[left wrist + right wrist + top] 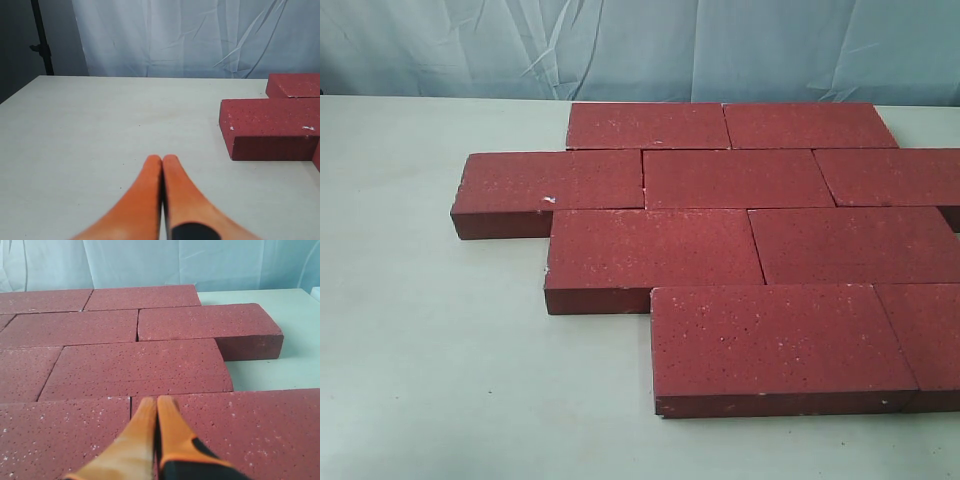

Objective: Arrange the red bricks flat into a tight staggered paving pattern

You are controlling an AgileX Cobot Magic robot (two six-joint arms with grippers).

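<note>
Several red bricks (740, 178) lie flat on the pale table (430, 350) in staggered rows that touch one another; the nearest brick (775, 335) sits at the front. Neither gripper shows in the exterior view. In the left wrist view my left gripper (162, 159) is shut and empty over bare table, with a brick end (270, 127) off to one side and apart from it. In the right wrist view my right gripper (157, 401) is shut and empty, hovering over a brick (235, 425) close to a joint between two bricks.
A wrinkled pale curtain (620, 45) hangs behind the table. A dark stand (42, 40) rises beyond the table's far corner in the left wrist view. The bricks run off the right edge of the exterior view.
</note>
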